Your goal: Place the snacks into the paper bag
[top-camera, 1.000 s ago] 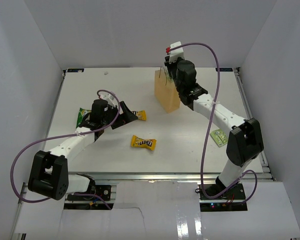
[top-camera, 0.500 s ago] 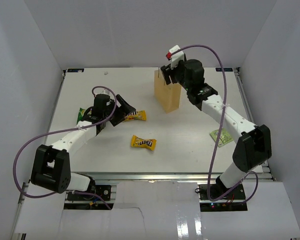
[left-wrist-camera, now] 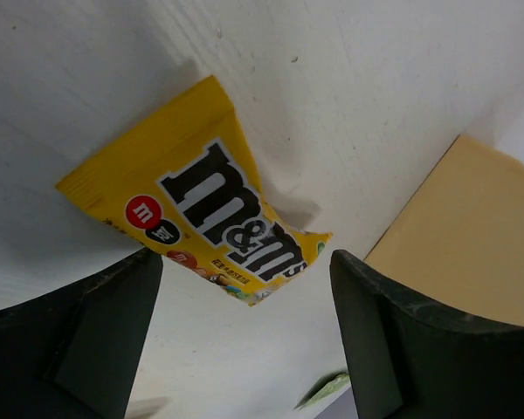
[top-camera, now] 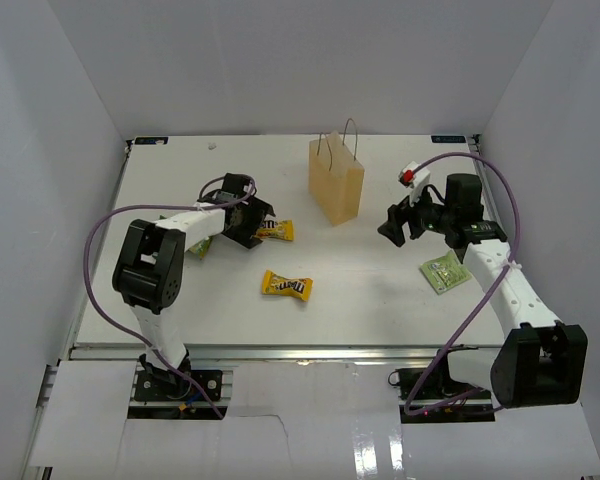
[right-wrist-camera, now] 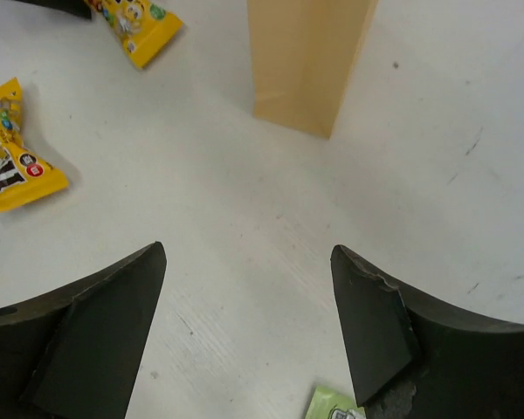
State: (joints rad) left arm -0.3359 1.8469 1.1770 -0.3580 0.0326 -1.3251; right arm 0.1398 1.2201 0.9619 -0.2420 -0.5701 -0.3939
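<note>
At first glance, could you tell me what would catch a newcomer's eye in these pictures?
The tan paper bag stands upright at the far centre. A yellow candy packet lies just ahead of the open left gripper, left of the bag, and a second yellow packet lies nearer the front. The right gripper hangs open and empty right of the bag.

"m&m's" lettering on yellow candy pack (left-wrist-camera: 205, 214)

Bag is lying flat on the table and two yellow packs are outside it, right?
Not quite. The bag is standing upright, not lying flat: the top external view shows its handles sticking up. The rest is right: the near yellow pack and the far yellow pack are both outside it, on the table.
</note>
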